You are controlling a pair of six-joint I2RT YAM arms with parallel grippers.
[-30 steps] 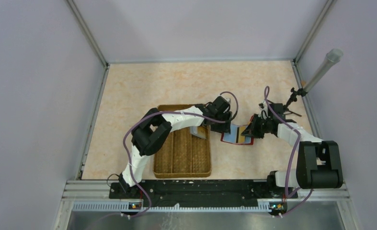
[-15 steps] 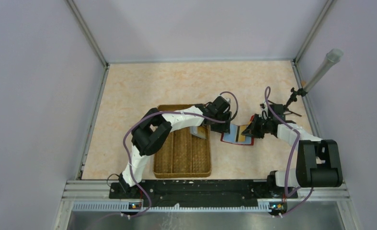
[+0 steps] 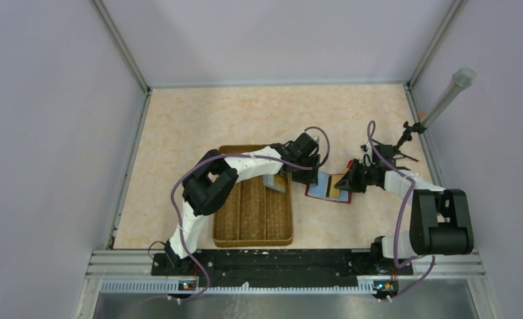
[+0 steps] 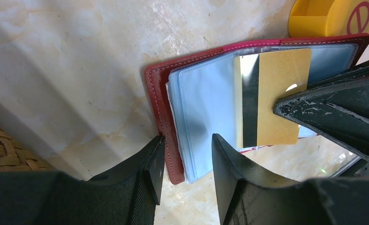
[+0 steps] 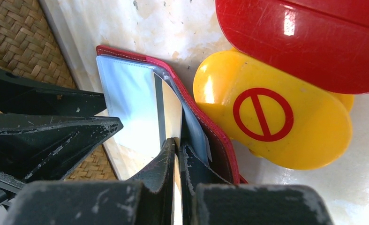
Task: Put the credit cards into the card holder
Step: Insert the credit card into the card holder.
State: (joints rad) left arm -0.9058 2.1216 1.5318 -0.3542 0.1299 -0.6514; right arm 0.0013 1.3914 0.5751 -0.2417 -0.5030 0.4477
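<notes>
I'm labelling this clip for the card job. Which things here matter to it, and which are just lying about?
Part of the job:
gold card, pinched by the right gripper
card holder, open, left gripper at its edge
what looks like a grey card in the woven tray

Lying about:
yellow-and-red round object, beside the holder
grey tube, far right

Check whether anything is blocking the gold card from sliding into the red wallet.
Nothing visible does. The right fingers pinch the gold card directly over the wallet's open blue sleeve. The left fingers straddle the wallet's other edge, clear of the card, and the yellow toy sits outside the wallet's cover.
</notes>
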